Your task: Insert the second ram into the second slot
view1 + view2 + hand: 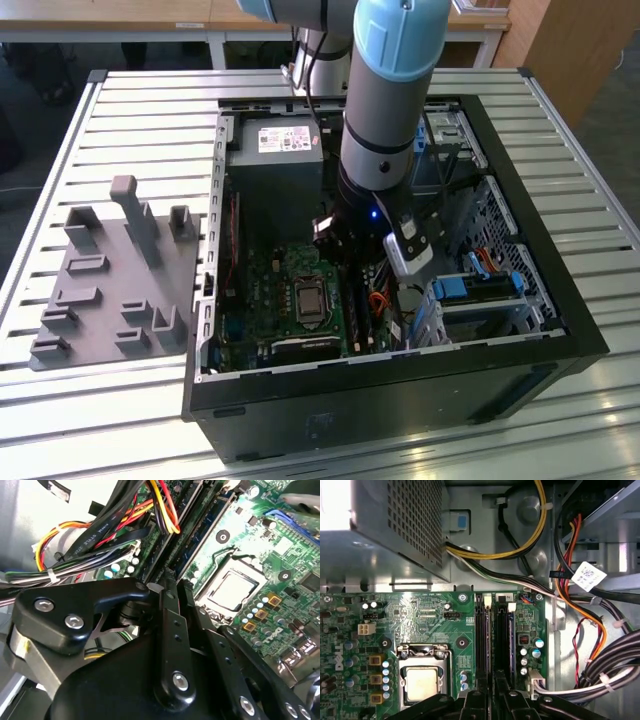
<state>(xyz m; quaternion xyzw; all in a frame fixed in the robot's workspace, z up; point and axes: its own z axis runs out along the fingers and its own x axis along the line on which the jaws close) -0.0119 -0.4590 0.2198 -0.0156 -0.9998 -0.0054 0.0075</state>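
My gripper (345,245) hangs low inside the open computer case, right over the black memory slots (483,640) beside the processor socket (422,680). In both wrist views its black fingers (170,610) stand a little apart, and a stick's thin edge shows between them. A blue-edged stick (510,640) sits upright in one of the slots. I cannot tell whether that is the second ram or which slot is the second slot. The fingertips hide the slots' near ends.
The case (520,300) lies open on a slatted table (130,120). A grey holder tray (110,280) stands at the exterior view's left. The power supply (275,150), cable bundles (590,630) and a blue drive bay (470,290) crowd around the motherboard (420,615).
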